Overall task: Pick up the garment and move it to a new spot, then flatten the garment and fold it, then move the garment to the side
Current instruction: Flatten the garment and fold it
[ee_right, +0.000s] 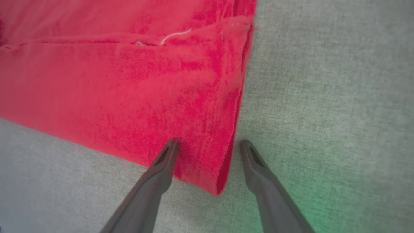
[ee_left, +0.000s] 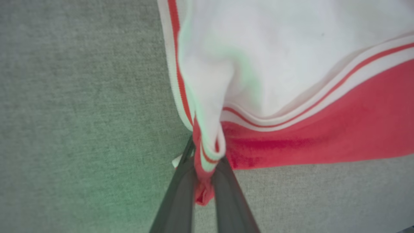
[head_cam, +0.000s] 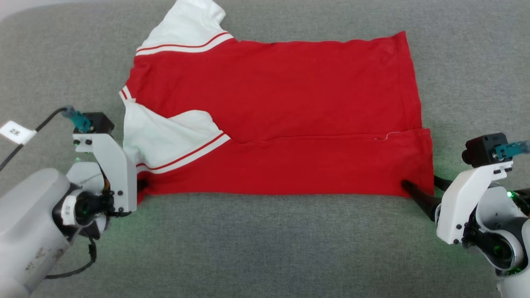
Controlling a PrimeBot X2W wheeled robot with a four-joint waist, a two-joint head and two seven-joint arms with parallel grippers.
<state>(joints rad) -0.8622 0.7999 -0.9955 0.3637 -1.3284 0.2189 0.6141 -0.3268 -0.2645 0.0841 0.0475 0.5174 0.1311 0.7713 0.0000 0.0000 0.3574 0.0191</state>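
Observation:
The garment (head_cam: 273, 103) lies spread on the grey padded surface, red body across, white sleeves with red-and-white trim at the left. Its near long edge is folded up over the body as a strip. My left gripper (head_cam: 140, 186) sits at the near left corner, partly hidden behind its wrist mount. In the left wrist view the left gripper (ee_left: 205, 155) is shut on a bunched bit of the garment (ee_left: 323, 136), red cloth and striped sleeve trim pinched together. My right gripper (head_cam: 419, 181) is open at the near right corner. There the right gripper (ee_right: 208, 142) straddles the garment (ee_right: 129, 81), one finger on the red cloth, the other on the surface.
The grey fabric surface (head_cam: 265, 248) runs all around the shirt, with wide bare room in front of it and at both sides. A labelled cable (head_cam: 16, 132) trails from the left wrist camera.

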